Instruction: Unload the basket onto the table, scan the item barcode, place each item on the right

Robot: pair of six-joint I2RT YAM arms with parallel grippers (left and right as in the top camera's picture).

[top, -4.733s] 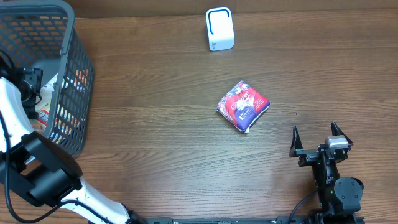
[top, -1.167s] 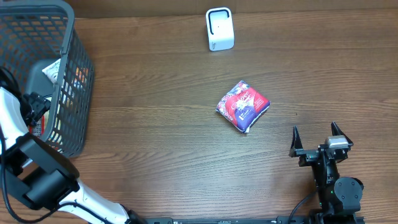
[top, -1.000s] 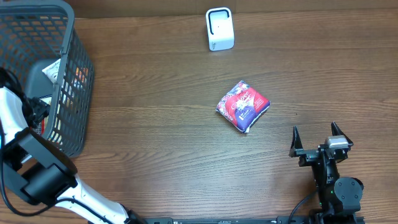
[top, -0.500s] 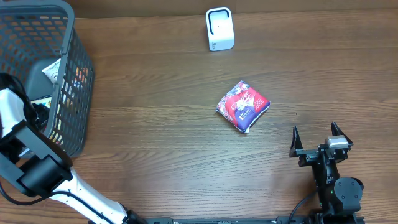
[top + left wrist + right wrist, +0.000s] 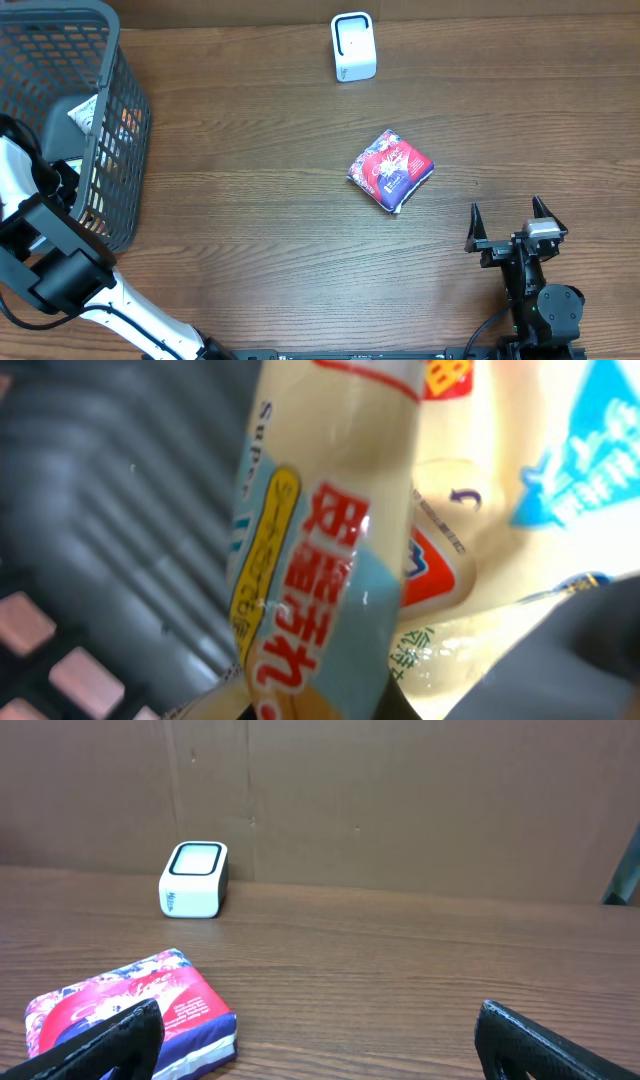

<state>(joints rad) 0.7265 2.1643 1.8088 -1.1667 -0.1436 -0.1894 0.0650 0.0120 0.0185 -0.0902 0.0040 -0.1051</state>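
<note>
From overhead, a wooden table (image 5: 250, 250) carries a dark grey mesh basket (image 5: 110, 60) at its far-left corner, with several packets inside. The left arm (image 5: 25, 195), white and black, reaches over the basket's near side. The left gripper is down inside the basket. A small white scanner (image 5: 353, 47) stands upright at the far edge, near the middle. A red-and-purple packet (image 5: 390, 170) lies flat on the bare wood, well apart from both scanner and basket. The right gripper (image 5: 505, 210) rests at the near right, jaws spread wide with nothing between them.

At the left wrist, a cream packet (image 5: 320, 560) with a yellow band and red characters fills the frame. It lies against other wrappers, with the basket's bars behind on the left. The jaws are closed, but the view is too blurred to tell whether they pinch the packet.

At the right wrist, two dark fingertips (image 5: 105, 1040) stand far apart at the bottom corners. The red-and-purple packet lies just beyond the left one. The scanner stands farther back, by a brown wall (image 5: 400, 800).
</note>
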